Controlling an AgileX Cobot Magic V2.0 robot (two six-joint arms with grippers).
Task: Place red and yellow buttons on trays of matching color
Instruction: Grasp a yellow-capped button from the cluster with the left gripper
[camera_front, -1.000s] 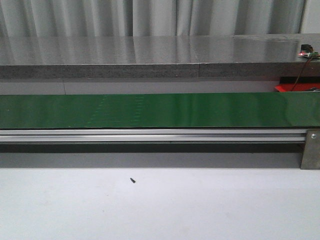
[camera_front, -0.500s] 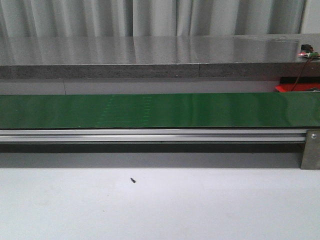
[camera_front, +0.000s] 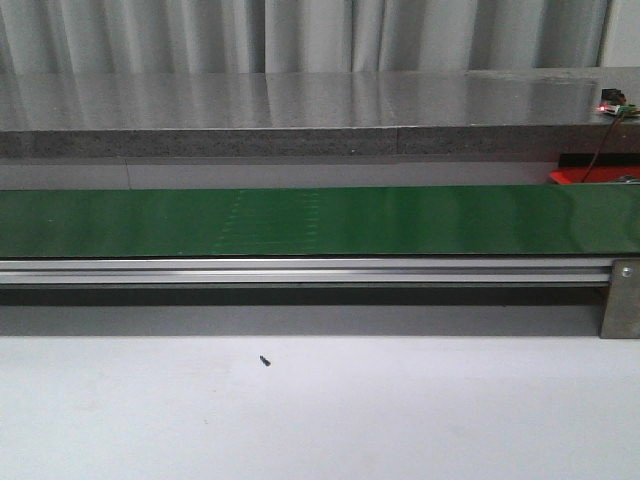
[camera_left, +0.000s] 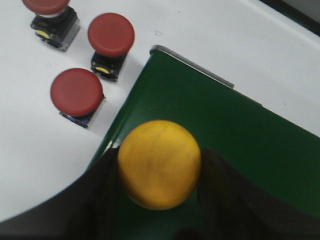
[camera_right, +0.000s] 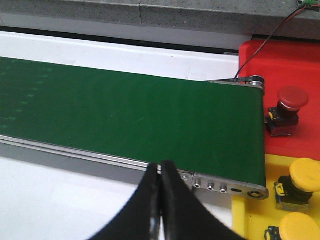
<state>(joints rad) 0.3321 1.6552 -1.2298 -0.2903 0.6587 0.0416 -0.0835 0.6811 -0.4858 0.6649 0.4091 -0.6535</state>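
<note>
The faint marks on the long green belt (camera_front: 270, 222) have slid right, so it is running, while the left gripper (camera_left: 160, 185) pinches the round yellow button (camera_left: 159, 160) over its end and the right gripper (camera_right: 161, 200) hangs pressed together.

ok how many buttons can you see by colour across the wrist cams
red: 4, three on the white table, one on the red tray
yellow: 3, one in the left pincer, two on the yellow tray
total: 7
</note>
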